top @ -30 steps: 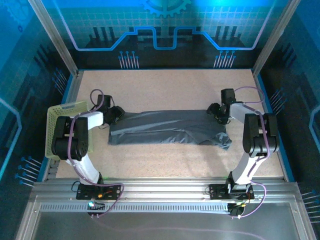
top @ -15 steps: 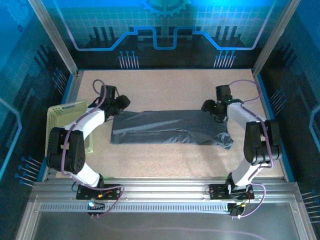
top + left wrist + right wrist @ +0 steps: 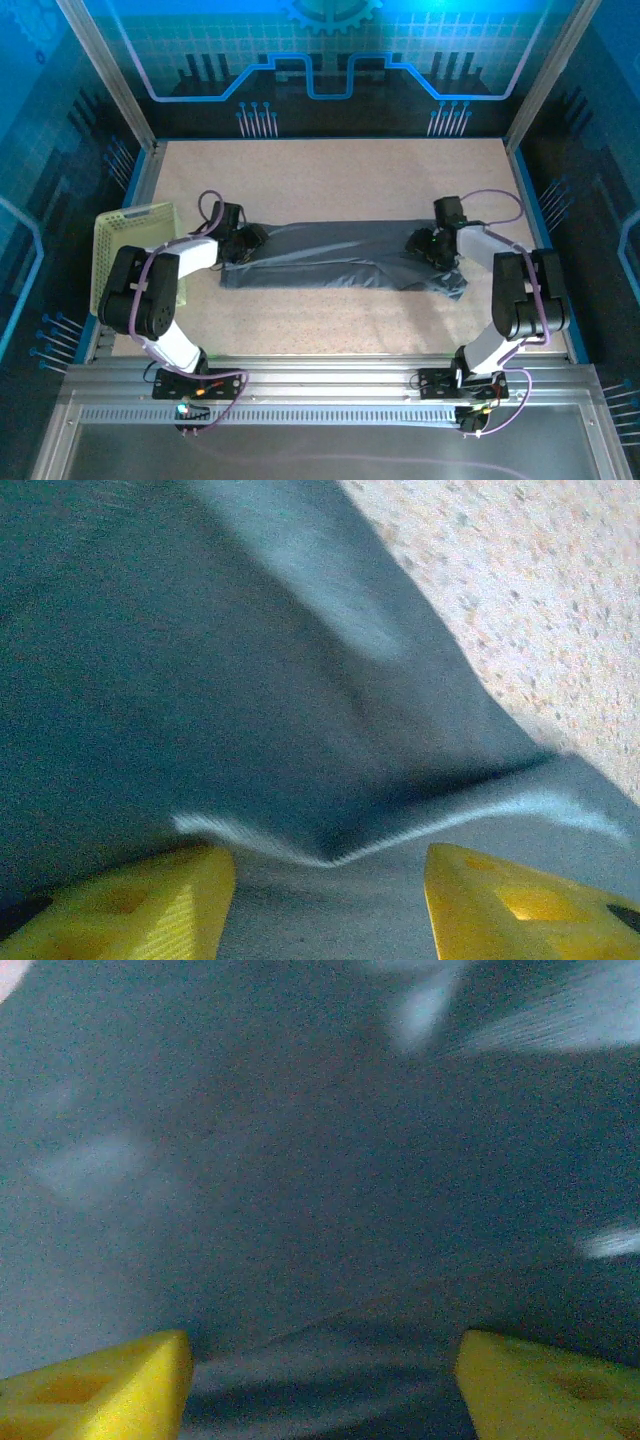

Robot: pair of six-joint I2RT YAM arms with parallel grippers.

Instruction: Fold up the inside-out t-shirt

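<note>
Top external | t-shirt [image 3: 340, 255] banded across bench [image 3: 330, 175] | left end effector [image 3: 250, 240], right end effector [image 3: 422, 243] both apart at opposite ends, likely to pinch

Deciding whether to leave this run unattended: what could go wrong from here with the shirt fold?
1. The left gripper stands open with only a thin fold edge of the t-shirt between its fingers; closing might catch one layer and pull the strip apart.
2. The right gripper is open over rumpled cloth with only creases between its fingers, so a pinch may slip.
3. The bunched corner at the right end could leave the fold uneven.
</note>
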